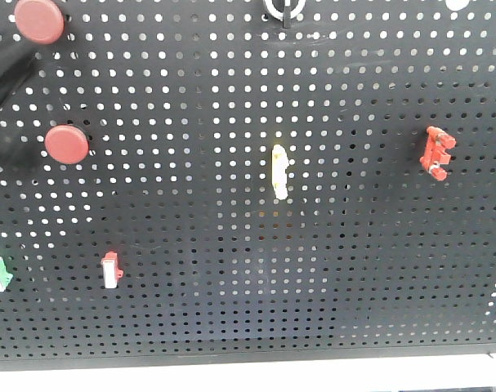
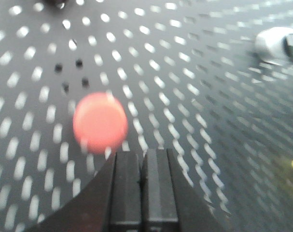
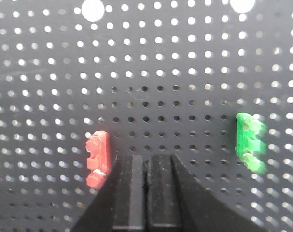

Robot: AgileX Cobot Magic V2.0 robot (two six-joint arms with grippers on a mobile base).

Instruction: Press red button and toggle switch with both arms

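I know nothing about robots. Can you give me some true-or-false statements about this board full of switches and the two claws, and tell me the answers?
1. Two round red buttons sit on the left side of the pegboard. True.
2. The left claw is wide open. False: it is shut, holding nothing.
3. A pale yellow lever is near the board's middle. True.
4. The right claw grips the toggle switch. False: the claw is shut and empty; the switch sits beside it in the wrist view, not between its fingers.
5. A green lever shows in the right wrist view too. True.
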